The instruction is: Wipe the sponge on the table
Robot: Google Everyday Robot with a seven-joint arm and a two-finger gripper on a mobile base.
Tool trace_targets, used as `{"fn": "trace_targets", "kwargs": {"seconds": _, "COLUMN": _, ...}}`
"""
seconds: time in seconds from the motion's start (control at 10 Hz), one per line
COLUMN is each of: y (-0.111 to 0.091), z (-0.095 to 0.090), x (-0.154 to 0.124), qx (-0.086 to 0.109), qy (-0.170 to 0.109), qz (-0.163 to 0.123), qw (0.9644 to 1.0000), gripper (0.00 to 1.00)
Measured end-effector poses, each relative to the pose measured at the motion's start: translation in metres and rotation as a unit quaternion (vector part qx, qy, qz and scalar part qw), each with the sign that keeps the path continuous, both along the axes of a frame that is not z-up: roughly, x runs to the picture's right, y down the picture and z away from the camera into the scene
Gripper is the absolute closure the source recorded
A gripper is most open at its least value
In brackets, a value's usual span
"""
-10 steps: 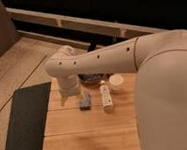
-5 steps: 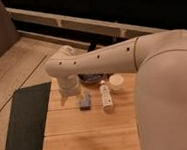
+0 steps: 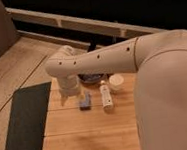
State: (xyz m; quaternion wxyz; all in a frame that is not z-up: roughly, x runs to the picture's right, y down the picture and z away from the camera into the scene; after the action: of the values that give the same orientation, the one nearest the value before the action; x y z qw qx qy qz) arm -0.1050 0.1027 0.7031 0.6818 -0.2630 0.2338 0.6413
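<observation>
"Where was the arm [image 3: 105, 58]?"
"Stretched out sideways from the bulky shoulder [image 3: 168, 81], then bent sharply down at the wrist [image 3: 65, 67]."
"And the claw [image 3: 67, 96]?"
"Hanging straight below that wrist, pointed downward, jaws apart, gripping nothing."

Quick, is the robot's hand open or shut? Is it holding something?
Gripper: open, holding nothing, well above the light wooden plank table, and higher than the small blue-grey rectangular sponge.

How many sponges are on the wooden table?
1. The blue-grey sponge lies on the table, just left of the white bottle. The gripper is up above the table, to the left of the sponge. The big arm could be hiding another one.
</observation>
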Motion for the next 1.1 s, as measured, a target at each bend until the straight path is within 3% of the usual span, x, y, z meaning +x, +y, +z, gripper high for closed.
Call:
{"fn": "trace_targets", "kwargs": {"seconds": 0.3, "y": -0.011, "z": 0.007, "x": 0.003, "qx": 0.019, "qy": 0.003, "qz": -0.031, "qw": 0.9993, "gripper": 0.35}}
{"fn": "trace_targets", "kwargs": {"seconds": 0.4, "y": -0.028, "z": 0.017, "x": 0.003, "qx": 0.048, "qy": -0.004, "qz": -0.064, "qw": 0.9968, "gripper": 0.35}}
{"fn": "trace_targets", "kwargs": {"seconds": 0.6, "y": -0.063, "z": 0.038, "x": 0.012, "qx": 0.104, "qy": -0.021, "qz": -0.095, "qw": 0.9899, "gripper": 0.35}}
{"fn": "trace_targets", "kwargs": {"seconds": 0.8, "y": -0.085, "z": 0.056, "x": 0.019, "qx": 0.148, "qy": -0.057, "qz": -0.09, "qw": 0.9832, "gripper": 0.35}}
{"fn": "trace_targets", "kwargs": {"seconds": 1.1, "y": -0.079, "z": 0.062, "x": 0.026, "qx": 0.162, "qy": -0.101, "qz": -0.056, "qw": 0.98, "gripper": 0.35}}
